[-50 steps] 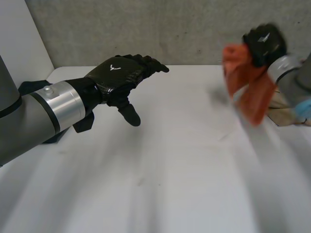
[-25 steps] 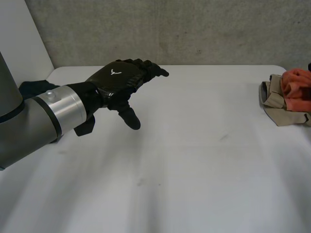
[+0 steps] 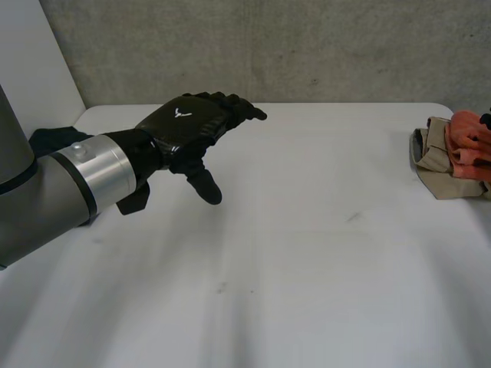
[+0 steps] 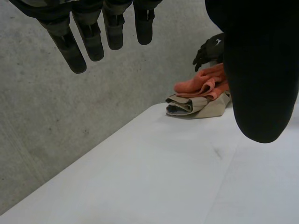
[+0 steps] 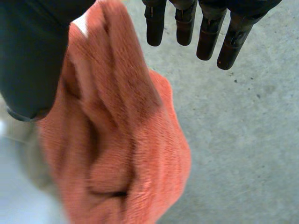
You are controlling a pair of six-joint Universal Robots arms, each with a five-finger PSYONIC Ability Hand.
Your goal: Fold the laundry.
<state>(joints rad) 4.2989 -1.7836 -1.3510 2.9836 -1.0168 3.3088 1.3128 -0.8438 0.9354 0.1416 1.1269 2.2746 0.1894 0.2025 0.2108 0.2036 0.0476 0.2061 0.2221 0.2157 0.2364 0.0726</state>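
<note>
An orange cloth (image 3: pixel 468 142) lies bunched on a folded beige cloth (image 3: pixel 433 165) at the table's far right edge. My right hand (image 3: pixel 486 119) sits just over that pile. In the right wrist view its fingers (image 5: pixel 208 32) are straight and spread away from the thumb, with the orange cloth (image 5: pixel 126 149) loose under the palm. My left hand (image 3: pixel 184 126) hovers open above the left half of the table, fingers extended. The left wrist view looks past its fingers (image 4: pixel 88 37) to the orange cloth (image 4: pixel 203 84), the beige cloth (image 4: pixel 201 106) and the right hand (image 4: pixel 212 46) above them.
A dark cloth (image 3: pixel 50 138) lies at the table's left edge behind my left forearm. The white table (image 3: pixel 307 253) stretches bare between the two hands. A grey concrete wall (image 3: pixel 307 46) runs along the back.
My right hand swung the orange cloth rightward, laid it on the beige pile and opened its fingers. The left hand has stayed put.
</note>
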